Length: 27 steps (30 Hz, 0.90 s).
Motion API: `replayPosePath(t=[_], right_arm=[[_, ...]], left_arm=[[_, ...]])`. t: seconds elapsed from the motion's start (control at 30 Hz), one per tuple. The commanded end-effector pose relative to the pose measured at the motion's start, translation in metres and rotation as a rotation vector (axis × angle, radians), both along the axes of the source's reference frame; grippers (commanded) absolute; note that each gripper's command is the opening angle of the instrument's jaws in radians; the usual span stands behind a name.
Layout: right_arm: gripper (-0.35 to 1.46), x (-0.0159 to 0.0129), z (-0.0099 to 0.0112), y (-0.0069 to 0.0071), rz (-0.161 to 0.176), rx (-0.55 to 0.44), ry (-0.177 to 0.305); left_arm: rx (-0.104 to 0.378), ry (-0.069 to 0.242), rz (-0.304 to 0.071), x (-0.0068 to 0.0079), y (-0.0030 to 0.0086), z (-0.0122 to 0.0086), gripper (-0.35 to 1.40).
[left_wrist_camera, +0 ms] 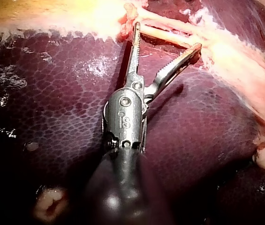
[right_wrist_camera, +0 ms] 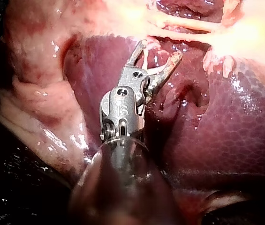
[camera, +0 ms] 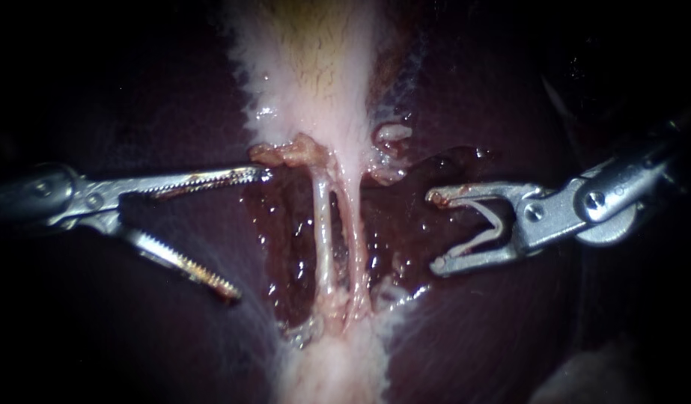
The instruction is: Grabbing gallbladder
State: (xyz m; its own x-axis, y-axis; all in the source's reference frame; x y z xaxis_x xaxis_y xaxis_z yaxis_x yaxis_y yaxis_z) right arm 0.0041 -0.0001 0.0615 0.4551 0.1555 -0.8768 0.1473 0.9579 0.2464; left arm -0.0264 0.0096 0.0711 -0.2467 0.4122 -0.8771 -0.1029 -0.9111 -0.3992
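Reaching from your left: your left instrument [camera: 249, 233] lies over the liver [camera: 135, 97] with its toothed jaws spread wide and nothing between them
Upper left jaw: its tip is just beside the lump [camera: 285, 153] at the gallbladder's lower end; you cannot tell whether it touches
Lower left jaw: angled away over dark liver, well apart from the tubes [camera: 323, 224]
Gallbladder [camera: 315, 75]: a pale, fringed body running up the middle of the endoscope view between two dark stretches of liver; neither of your instruments holds it
Tubes: two thin pale strands, side by side, running from the gallbladder's lower end across a wet red bed [camera: 390, 239] to a pale band [camera: 334, 366] below
Right instrument [camera: 433, 232]: comes in from your right, jaws parted and pointing at the tubes, tips near them but apart, no tissue gripped
V-shaped piece [camera: 483, 224]: pale, seated deep between the right jaws; you cannot tell what it is
Left wrist view: left instrument [left_wrist_camera: 167, 35] gapes over mottled liver [left_wrist_camera: 52, 117], the pale strands ahead of its tips
Right wrist view: right instrument [right_wrist_camera: 161, 48] stands parted above glistening liver [right_wrist_camera: 245, 131], pale tissue ahead of it
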Motion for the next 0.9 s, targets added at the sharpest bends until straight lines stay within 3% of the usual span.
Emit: replayPosePath(t=[0.03,0.07,0.2,0.23,0.37,0.43,0.53,0.67,0.77,0.9], right_arm=[[0.5,0.0,0.0,0.0,0.0,0.0,0.0],[0.5,0.0,0.0,0.0,0.0,0.0,0.0],[0.5,0.0,0.0,0.0,0.0,0.0,0.0],[0.5,0.0,0.0,0.0,0.0,0.0,0.0],[0.5,0.0,0.0,0.0,0.0,0.0,0.0],[0.5,0.0,0.0,0.0,0.0,0.0,0.0],[0.5,0.0,0.0,0.0,0.0,0.0,0.0],[0.5,0.0,0.0,0.0,0.0,0.0,0.0],[0.5,0.0,0.0,0.0,0.0,0.0,0.0],[0.5,0.0,-0.0001,0.0,-0.003,0.001,0.002]], left_arm=[[0.0,0.0,0.0,0.0,0.0,0.0,1.23],[-0.006,0.0,0.002,0.0001,0.0,0.0,1.23],[0.059,-0.002,-0.019,0.0004,0.0004,-0.0004,1.23],[0.086,0.004,-0.039,0.0007,0.0007,-0.0007,1.21],[0.113,0.01,-0.063,0.0016,0.0027,-0.0021,1.16],[0.122,0.028,-0.063,0.0019,0.0038,-0.0027,1.11],[0.147,0.08,-0.043,0.002,0.0054,-0.0033,1.11],[0.164,0.161,-0.011,0.0006,0.0065,-0.0023,1.09],[0.16,0.18,-0.024,-0.0014,0.0073,-0.0005,1.08],[0.15,0.208,-0.033,-0.0025,0.0074,0.0016,1.03]])
